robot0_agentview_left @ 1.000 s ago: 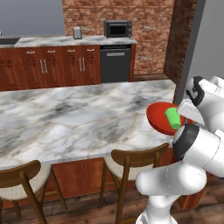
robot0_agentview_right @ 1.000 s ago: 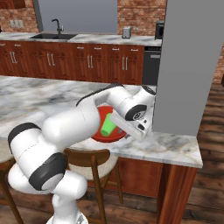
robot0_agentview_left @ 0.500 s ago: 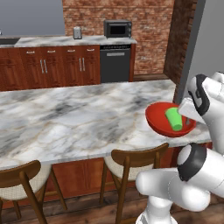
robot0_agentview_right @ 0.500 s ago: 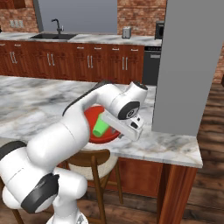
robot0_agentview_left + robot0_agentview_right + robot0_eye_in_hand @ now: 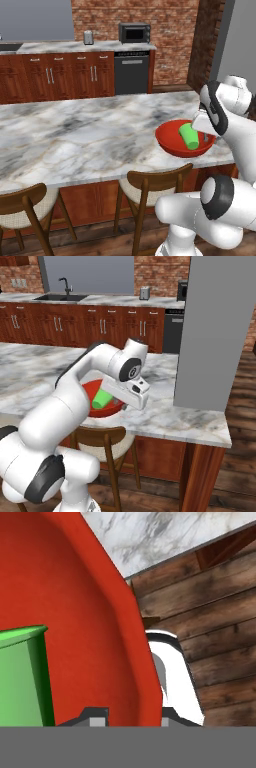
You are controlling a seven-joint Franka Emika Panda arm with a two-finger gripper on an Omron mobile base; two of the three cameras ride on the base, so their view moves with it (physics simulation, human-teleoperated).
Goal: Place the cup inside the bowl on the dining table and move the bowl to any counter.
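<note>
Two wooden stools [image 5: 150, 187] with cream seats are drawn up side by side on a dark plank floor [image 5: 240, 406]. A black microwave [image 5: 134, 33] and a small silver toaster [image 5: 88, 37] are set near each other before a red brick wall [image 5: 165, 30], with a dark dishwasher [image 5: 132, 74] fitted below the microwave. A sink with a black faucet [image 5: 64, 285] is seen far left, and a tall grey wall [image 5: 212, 331] is stood at the right.

My arm [image 5: 75, 406] is glossy white, built of fat rounded segments with dark grey bands at the joints. I see 1 round dark cap with a pale mark on the wrist, above a boxy white hand.
</note>
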